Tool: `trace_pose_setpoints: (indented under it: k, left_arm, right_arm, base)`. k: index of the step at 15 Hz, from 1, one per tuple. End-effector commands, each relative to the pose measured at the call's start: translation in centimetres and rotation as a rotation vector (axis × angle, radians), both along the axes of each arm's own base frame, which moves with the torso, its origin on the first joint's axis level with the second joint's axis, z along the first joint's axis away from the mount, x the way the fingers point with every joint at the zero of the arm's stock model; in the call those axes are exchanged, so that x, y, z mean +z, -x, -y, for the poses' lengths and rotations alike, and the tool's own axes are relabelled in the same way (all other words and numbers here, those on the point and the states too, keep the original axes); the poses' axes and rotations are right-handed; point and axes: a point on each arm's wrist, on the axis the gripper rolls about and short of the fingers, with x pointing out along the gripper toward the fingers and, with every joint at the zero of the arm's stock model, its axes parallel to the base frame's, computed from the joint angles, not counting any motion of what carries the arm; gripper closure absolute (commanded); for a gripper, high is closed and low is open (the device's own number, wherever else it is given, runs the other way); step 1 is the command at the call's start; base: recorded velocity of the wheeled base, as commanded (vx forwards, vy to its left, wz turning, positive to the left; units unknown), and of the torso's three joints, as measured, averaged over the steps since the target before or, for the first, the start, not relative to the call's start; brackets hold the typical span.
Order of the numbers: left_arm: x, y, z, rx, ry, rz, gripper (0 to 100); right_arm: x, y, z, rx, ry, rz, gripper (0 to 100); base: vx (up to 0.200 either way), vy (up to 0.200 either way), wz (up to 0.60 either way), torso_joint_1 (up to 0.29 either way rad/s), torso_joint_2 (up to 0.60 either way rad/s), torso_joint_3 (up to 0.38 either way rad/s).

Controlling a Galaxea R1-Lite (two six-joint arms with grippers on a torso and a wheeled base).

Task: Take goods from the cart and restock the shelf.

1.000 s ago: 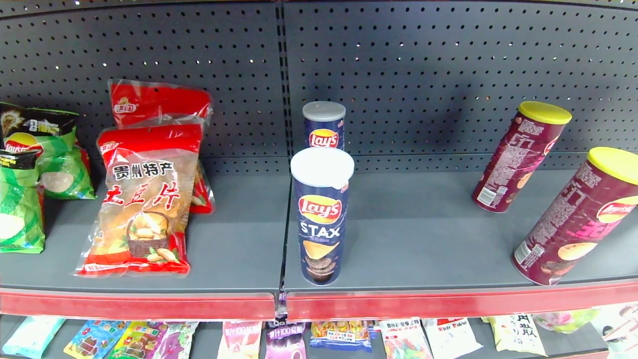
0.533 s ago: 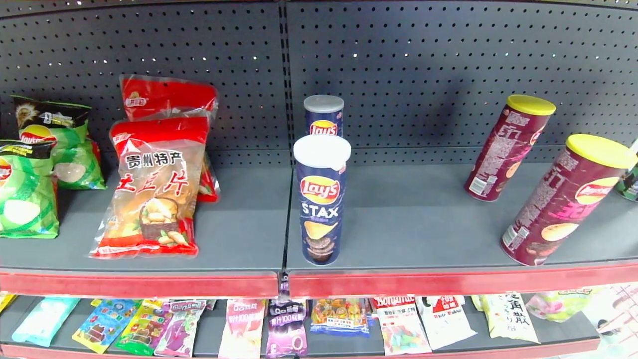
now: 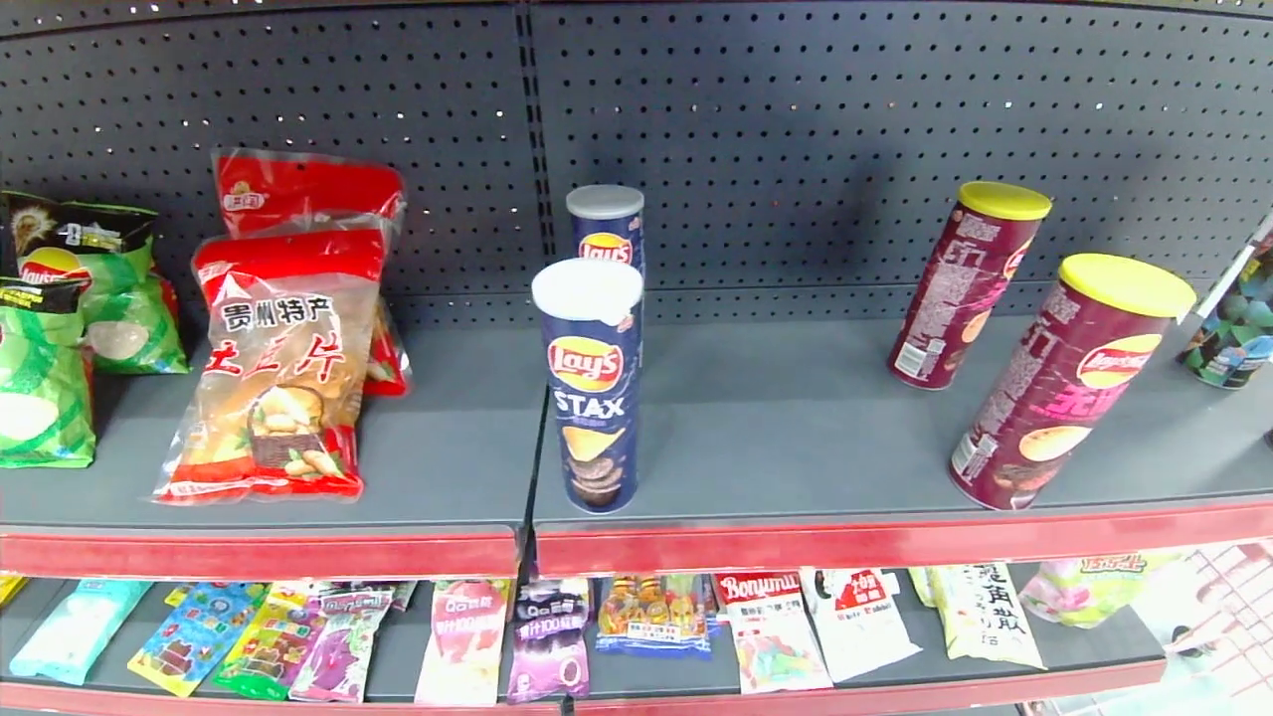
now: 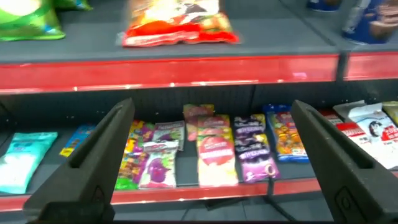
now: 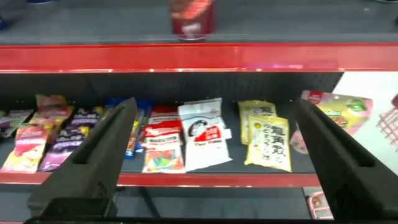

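Shelf (image 3: 796,438) — grey deck, red front edge (image 3: 895,542), perforated back panel; upper tier part stocked.

Landmark: dark blue canister (image 3: 594,388), white lid, upright at the front edge.
- Directly behind it: second blue canister (image 3: 605,224), grey lid.
- To its left: red-topped clear bags (image 3: 273,368), leaning back; farther left, green bags (image 3: 45,368).
- Well to its right: maroon canisters (image 3: 1069,383), two, yellow lids, standing on end; bare deck lies between.
- Below it: lower tier of small sachets (image 3: 636,622), leaning back.

Claws: left claw (image 4: 211,109) and right claw (image 5: 216,104) — each spread wide with nothing held, facing the lower tier, the stocked deck above them. Judged: the right claw sits nearer the bare stretch, the left nearer the bags. Package labels are colourful; their print is not recorded.
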Motion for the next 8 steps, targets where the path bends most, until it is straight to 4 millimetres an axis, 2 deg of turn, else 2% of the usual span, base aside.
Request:
trace_pose_setpoints:
  k: [1, 8]
  left_arm:
    - [-0.03, -0.02, 0.0, -0.001, 0.0, -0.002, 0]
    - [-0.03, -0.02, 0.0, -0.001, 0.0, -0.002, 0]
  right_arm:
    - [0.0, 0.01, 0.0, 0.0, -0.001, 0.002, 0]
    - [0.0, 0.01, 0.0, -0.002, -0.001, 0.002, 0]
  base:
    - [0.0, -0.2, 0.0, -0.002, 0.0, -0.002]
    - [0.0, -0.2, 0.0, 0.004, 0.0, 0.002]
